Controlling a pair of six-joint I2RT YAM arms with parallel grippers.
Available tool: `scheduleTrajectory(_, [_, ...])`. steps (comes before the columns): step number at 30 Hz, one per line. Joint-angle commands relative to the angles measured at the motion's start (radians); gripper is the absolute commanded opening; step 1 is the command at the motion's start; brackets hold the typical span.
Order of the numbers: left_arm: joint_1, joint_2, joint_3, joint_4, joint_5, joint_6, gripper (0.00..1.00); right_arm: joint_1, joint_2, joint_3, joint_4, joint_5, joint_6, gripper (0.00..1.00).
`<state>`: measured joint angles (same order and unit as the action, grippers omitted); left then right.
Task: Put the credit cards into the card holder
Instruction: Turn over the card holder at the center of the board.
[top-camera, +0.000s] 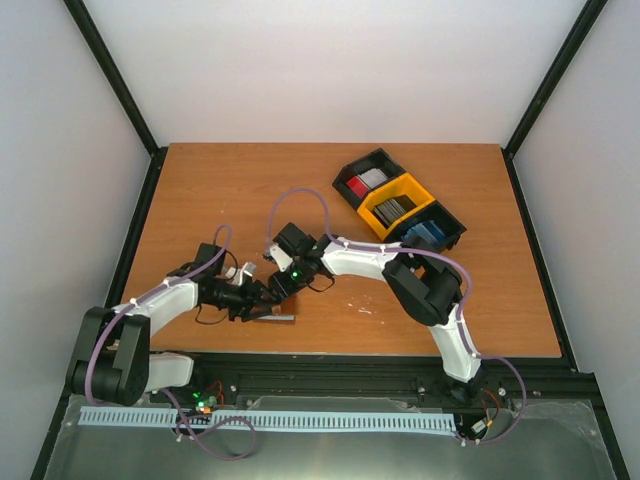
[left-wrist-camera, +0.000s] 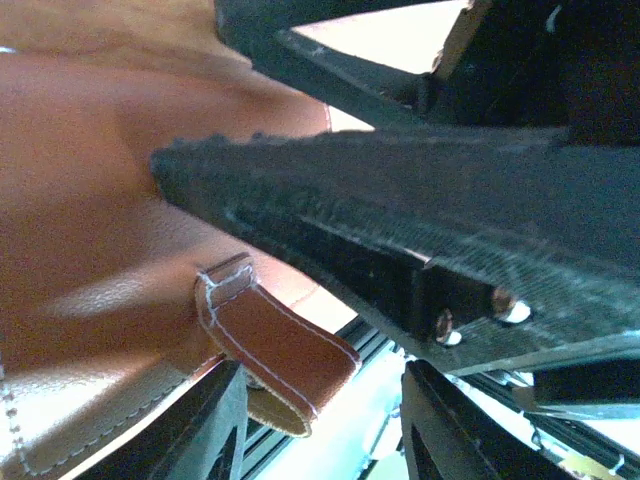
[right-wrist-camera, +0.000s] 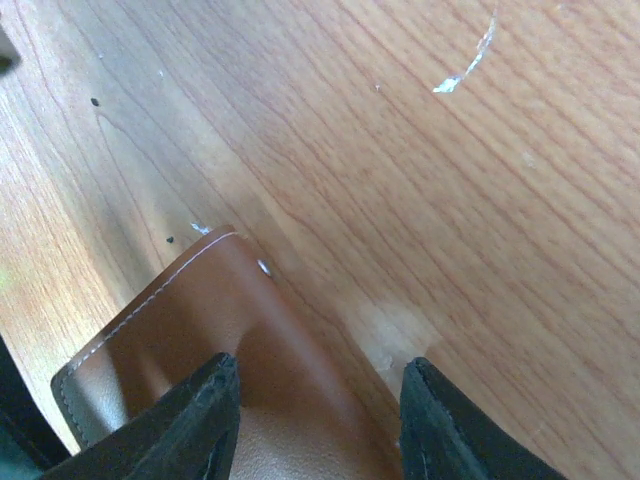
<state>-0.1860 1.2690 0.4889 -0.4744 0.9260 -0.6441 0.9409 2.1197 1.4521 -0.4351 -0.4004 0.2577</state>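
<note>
Side by side, the left arm (top-camera: 165, 298) and right arm (top-camera: 362, 258) wear the same white shells and bulky black joints, and a looping lilac cable (top-camera: 300, 194) trails along each. A green light (top-camera: 296, 272) glows near the right wrist. Up close, the right hand (right-wrist-camera: 320, 420) shows matte black fingers (right-wrist-camera: 195, 415). Another rough black finger (left-wrist-camera: 400, 190) carries two bright screws (left-wrist-camera: 443, 323).

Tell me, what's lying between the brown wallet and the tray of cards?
From card holder to tray: bare wooden table, the right arm stretched above it. The top view shows it.
</note>
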Motion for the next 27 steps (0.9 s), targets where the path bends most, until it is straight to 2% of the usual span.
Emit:
scheduleTrajectory(1, [0.002, 0.01, -0.031, 0.045, 0.045, -0.042, 0.42, 0.007, 0.102, -0.041, -0.117, 0.041, 0.021, 0.44])
scheduleTrajectory(7, [0.0, 0.02, -0.053, 0.12, 0.045, -0.081, 0.34, 0.009, 0.074, -0.078, -0.068, 0.046, 0.042, 0.41])
scheduleTrajectory(15, [0.0, 0.04, -0.08, 0.216, 0.05, -0.159, 0.32, 0.009, 0.02, -0.141, 0.018, 0.095, 0.081, 0.4])
scheduleTrajectory(17, [0.0, 0.038, -0.091, 0.23, 0.076, -0.171, 0.29, 0.009, 0.019, -0.143, 0.024, 0.103, 0.086, 0.4])
scheduleTrajectory(22, [0.001, 0.044, -0.094, 0.058, 0.06, -0.091, 0.19, 0.008, 0.018, -0.126, 0.009, 0.159, 0.114, 0.4])
scheduleTrajectory(27, [-0.001, 0.05, -0.089, -0.107, -0.045, -0.081, 0.27, 0.006, -0.016, -0.109, 0.002, 0.177, 0.114, 0.4])
